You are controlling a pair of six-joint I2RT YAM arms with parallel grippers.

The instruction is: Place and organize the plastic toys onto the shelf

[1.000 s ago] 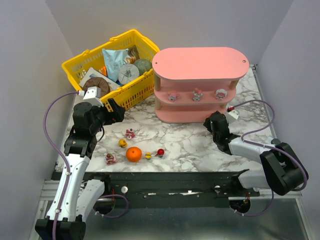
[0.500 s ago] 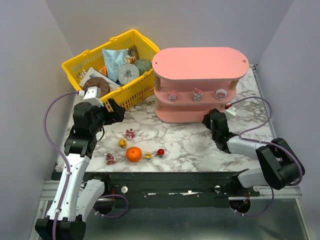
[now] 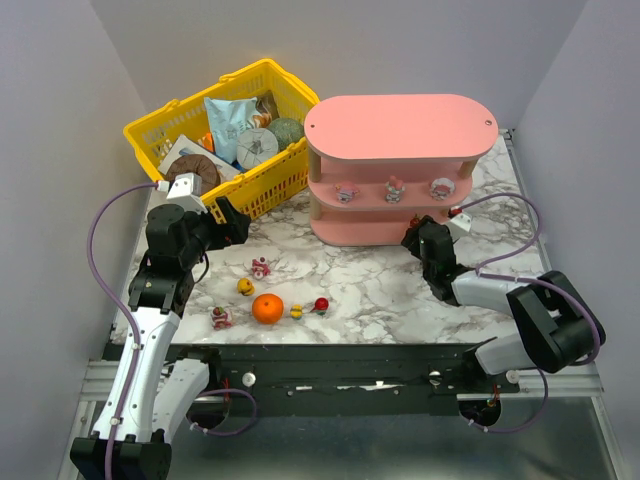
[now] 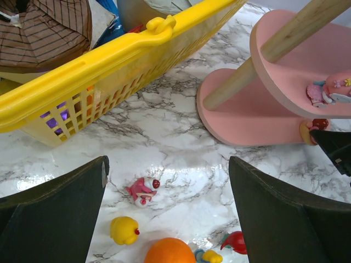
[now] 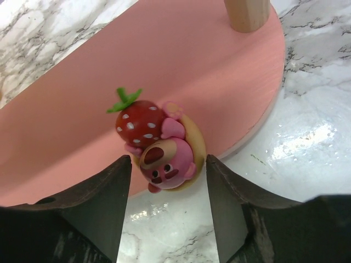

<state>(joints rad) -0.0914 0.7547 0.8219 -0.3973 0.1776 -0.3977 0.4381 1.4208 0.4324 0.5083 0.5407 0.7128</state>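
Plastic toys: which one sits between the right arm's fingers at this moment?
The pink bear hugging a red strawberry, at the edge of the shelf's bottom board. The other toys lie near the orange ball or stand on the middle board.

A yellow mesh basket (image 3: 262,180) sits at ten o'clock on the marble desk (image 3: 380,285), holding a pale blue pouch (image 3: 228,122) and a brown striped pack (image 3: 197,168). An orange ball (image 3: 267,309) lies at seven o'clock near the front edge.

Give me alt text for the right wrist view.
A pink bear figurine with a red strawberry sits on the pink shelf, at its lowest board's edge, between the dark fingers of the right gripper. A wooden post rises behind; marble tabletop lies alongside.
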